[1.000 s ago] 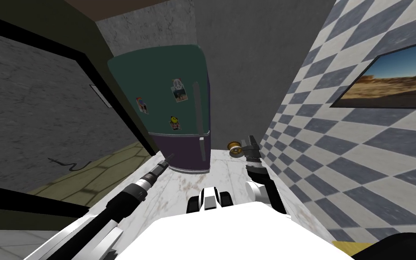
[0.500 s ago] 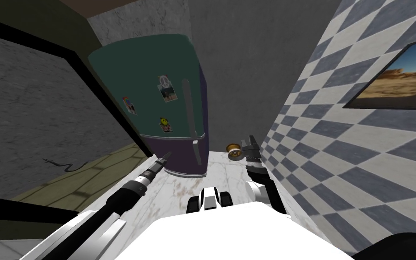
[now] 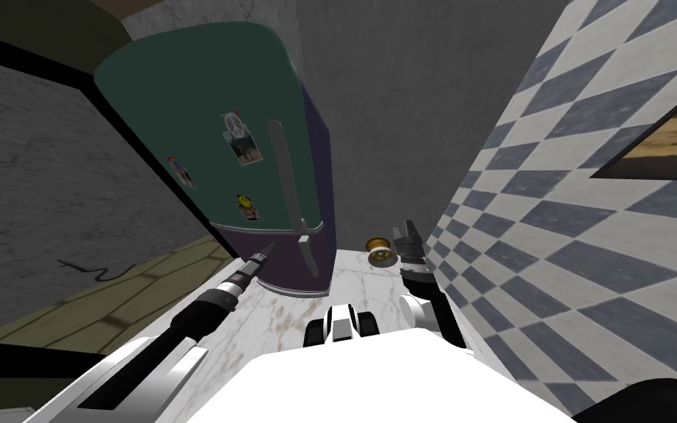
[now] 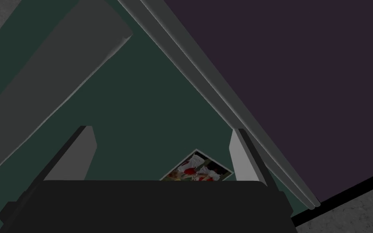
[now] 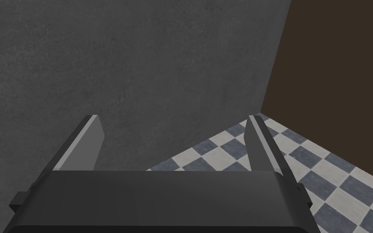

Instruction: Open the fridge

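Fridge point(image 3: 205, 110): upright, long axis vertical, doors facing me.
Handle point(image 3: 288, 176): long grey bar running up green door point(image 4: 141, 101).
Left gripper point(image 4: 162, 129): fingers apart, near green door.
Right gripper point(image 5: 173, 117): fingers apart.

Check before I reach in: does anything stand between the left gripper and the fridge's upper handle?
Nothing visible does. The open left gripper faces the green fridge door; the grey handle lies off to one side, only bare door between. The photo magnet ahead lies flat.

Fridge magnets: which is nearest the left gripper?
The yellow smiley magnet, lowest on the green door; the peace-sign magnet and leftmost magnet sit farther from the left gripper.
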You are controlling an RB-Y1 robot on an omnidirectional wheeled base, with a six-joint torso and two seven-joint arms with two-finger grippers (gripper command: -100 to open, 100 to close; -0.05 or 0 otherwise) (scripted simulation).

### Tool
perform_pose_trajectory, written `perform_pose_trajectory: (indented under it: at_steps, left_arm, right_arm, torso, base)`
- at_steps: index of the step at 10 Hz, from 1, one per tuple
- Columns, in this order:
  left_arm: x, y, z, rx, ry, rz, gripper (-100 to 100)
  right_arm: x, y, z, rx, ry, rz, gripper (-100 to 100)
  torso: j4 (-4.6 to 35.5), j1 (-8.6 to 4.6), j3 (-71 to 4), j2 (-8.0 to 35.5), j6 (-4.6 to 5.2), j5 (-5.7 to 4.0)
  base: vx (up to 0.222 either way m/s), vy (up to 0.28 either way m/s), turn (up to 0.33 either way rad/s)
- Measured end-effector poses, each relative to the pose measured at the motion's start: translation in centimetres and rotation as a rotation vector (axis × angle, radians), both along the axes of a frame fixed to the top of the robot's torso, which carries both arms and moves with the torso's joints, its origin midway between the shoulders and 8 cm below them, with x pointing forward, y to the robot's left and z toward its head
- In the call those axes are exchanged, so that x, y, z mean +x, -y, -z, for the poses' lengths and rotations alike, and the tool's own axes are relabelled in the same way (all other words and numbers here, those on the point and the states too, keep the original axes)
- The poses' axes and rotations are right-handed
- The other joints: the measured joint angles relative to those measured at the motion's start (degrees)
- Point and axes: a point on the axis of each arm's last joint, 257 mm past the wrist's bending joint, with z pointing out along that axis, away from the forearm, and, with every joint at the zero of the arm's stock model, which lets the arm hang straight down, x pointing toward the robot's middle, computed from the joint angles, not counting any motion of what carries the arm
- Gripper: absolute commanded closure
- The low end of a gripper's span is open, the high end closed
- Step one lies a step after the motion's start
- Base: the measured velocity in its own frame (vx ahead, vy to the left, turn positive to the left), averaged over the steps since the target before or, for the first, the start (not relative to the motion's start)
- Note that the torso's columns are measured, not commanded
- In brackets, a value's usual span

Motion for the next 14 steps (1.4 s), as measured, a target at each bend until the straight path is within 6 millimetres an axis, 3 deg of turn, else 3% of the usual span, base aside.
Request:
perform_pose_trajectory:
  at_steps: [4, 9, 10, 14]
  left_arm:
    - [0.7, -1.8, -0.7, 0.007, 0.010, -0.049, -100]
    - [0.8, -2.3, -1.8, 0.017, 0.026, -0.068, -100]
    - [0.8, -2.3, -1.8, 0.018, 0.025, -0.069, 100]
    - [0.4, -0.3, -1.4, 0.016, 0.014, -0.008, 100]
  right_arm:
    - [0.0, 0.0, 0.0, 0.000, 0.000, 0.000, 0]
    - [0.0, 0.0, 0.0, 0.000, 0.000, 0.000, 0]
    - [0.0, 0.0, 0.0, -0.001, 0.000, 0.000, 0]
    - [0.0, 0.0, 0.0, -0.001, 0.000, 0.000, 0]
  torso:
    - [0.01, 0.05, 0.01, 0.02, 0.00, 0.00]
    - [0.03, 0.47, 0.05, 0.03, 0.00, 0.13]
    - [0.02, 0.37, 0.05, 0.10, 0.00, 0.11]
    - [0.38, 0.84, 0.24, 0.47, -0.31, 0.09]
  base:
    - [0.134, -0.194, 0.030]
    - [0.107, -0.097, 0.014]
    - [0.009, -0.004, 0.006]
    - [-0.178, 0.197, -0.082]
